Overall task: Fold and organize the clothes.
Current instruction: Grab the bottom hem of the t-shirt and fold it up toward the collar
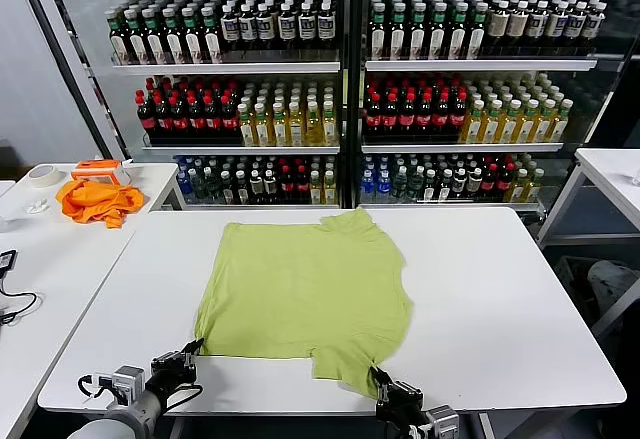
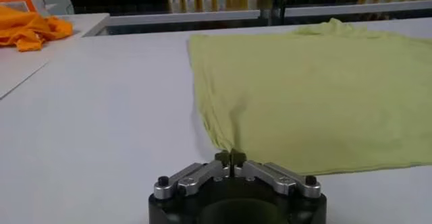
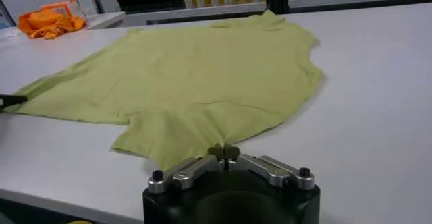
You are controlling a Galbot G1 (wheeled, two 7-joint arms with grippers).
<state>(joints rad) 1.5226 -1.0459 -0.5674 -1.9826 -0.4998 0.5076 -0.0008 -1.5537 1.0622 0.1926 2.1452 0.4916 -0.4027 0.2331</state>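
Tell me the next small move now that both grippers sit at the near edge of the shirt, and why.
Probably open the right gripper and shift its grasp along the near edge. The left gripper is shut on the near left corner of the T-shirt, the right gripper is shut on its near sleeve, and the rest lies flat on the table.

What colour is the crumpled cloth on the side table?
Bright orange cloth, clearest in the head view.

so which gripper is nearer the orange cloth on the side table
Left. The left gripper is shut on the T-shirt at its near left corner, on the orange cloth's side. The right gripper pinches the shirt's near right edge, farther away.
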